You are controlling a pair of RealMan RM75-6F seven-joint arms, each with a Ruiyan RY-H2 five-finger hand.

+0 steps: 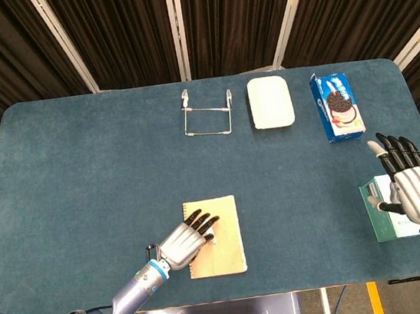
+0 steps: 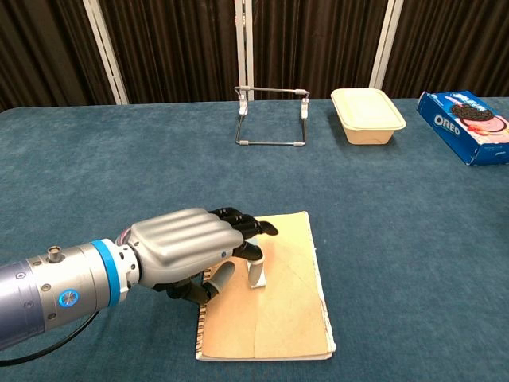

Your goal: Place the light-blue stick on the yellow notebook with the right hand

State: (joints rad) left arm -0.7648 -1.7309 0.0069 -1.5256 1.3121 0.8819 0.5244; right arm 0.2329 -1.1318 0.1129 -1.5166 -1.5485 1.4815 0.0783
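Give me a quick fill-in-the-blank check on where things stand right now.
1. The light-blue stick lies on the yellow ____.
2. The ____ robot hand has its fingers at the stick.
3. The right robot hand hovers over a ____ box at the table edge.
4. The Oreo box lies beside the white ____.

Missing words: notebook; left; teal; container

We see both views evenly and brightly lit from overhead, with no harsh glare. Shadows are soft and short: a faint one lies under the left hand (image 2: 187,253) on the yellow notebook (image 2: 278,310) in the chest view. The table (image 1: 103,171) cloth reads uniformly blue, while the curtains at twelve o'clock stay very dark. Both pictures are sharp. In the head view, the table edges bow slightly toward the corners.
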